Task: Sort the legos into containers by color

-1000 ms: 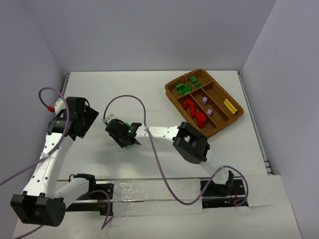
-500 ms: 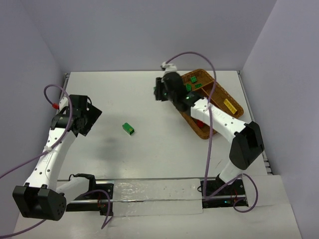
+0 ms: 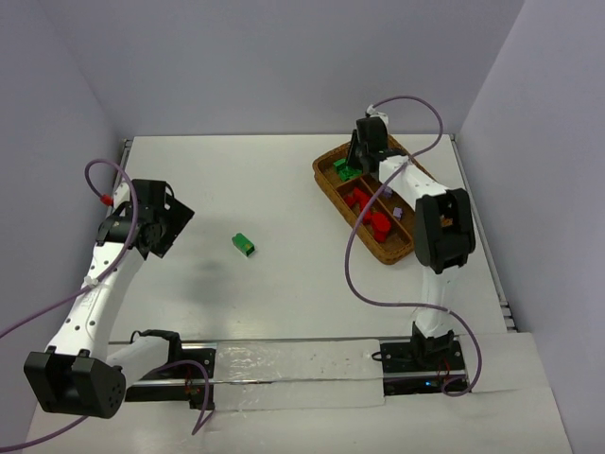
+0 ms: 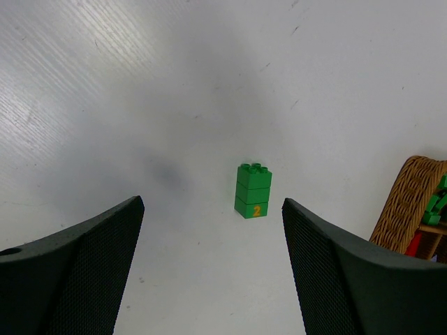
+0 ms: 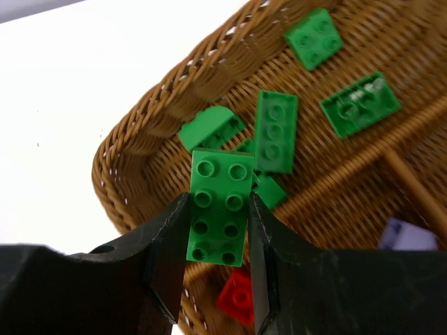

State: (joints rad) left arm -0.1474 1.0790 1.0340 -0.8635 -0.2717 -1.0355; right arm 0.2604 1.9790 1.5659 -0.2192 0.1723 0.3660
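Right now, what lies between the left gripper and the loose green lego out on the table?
Nothing. In the left wrist view, only bare white table separates the open left gripper from the green lego standing ahead of it.

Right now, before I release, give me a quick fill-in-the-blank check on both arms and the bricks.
1. The right fingers are shut on a brick coloured ____.
2. It hangs over a section of the wicker tray whose loose bricks are all ____.
3. The left fingers stand ____ and hold nothing.
4. The green stack on the table ahead of them bears the number ____.

Missing words: green; green; open; 2
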